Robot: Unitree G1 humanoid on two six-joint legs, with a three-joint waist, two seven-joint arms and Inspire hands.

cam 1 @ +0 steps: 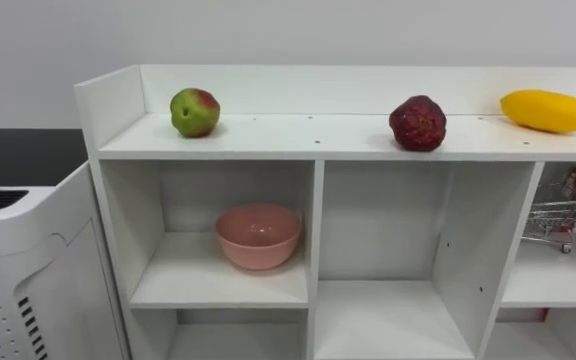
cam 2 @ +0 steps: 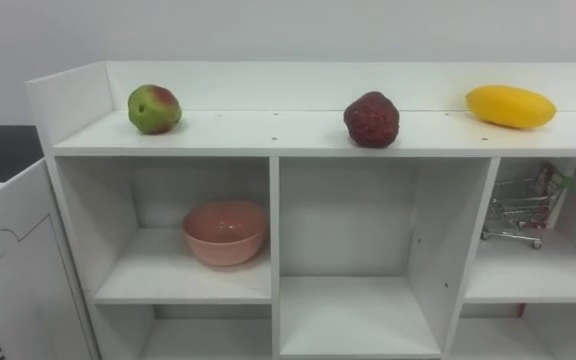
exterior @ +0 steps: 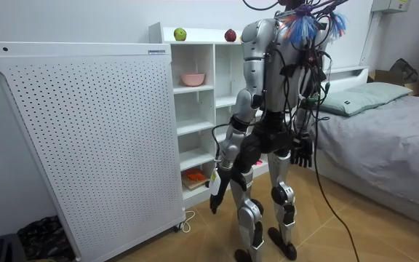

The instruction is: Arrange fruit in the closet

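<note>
Upper frame: apple (cam 1: 195,112), red fruit (cam 1: 417,123), mango (cam 1: 547,110) on closet (cam 1: 268,141) top.
Right robot hand (exterior: 302,154): hanging released.
Left robot hand (exterior: 215,196): open.
Risk: a clumsy reach could roll one off the front.

We count three fruits, one of each kind: one green-red apple (cam 1: 195,112), one dark red fruit (cam 1: 418,123), one yellow fruit (cam 1: 547,110). One white closet (cam 1: 313,150) under them. Inside it we get one pink bowl (cam 1: 258,236) and one small wire shopping cart (cam 1: 556,220). In the room view we add one white perforated cabinet (exterior: 86,138), one bed (exterior: 391,138), one pillow (exterior: 358,98).
</note>
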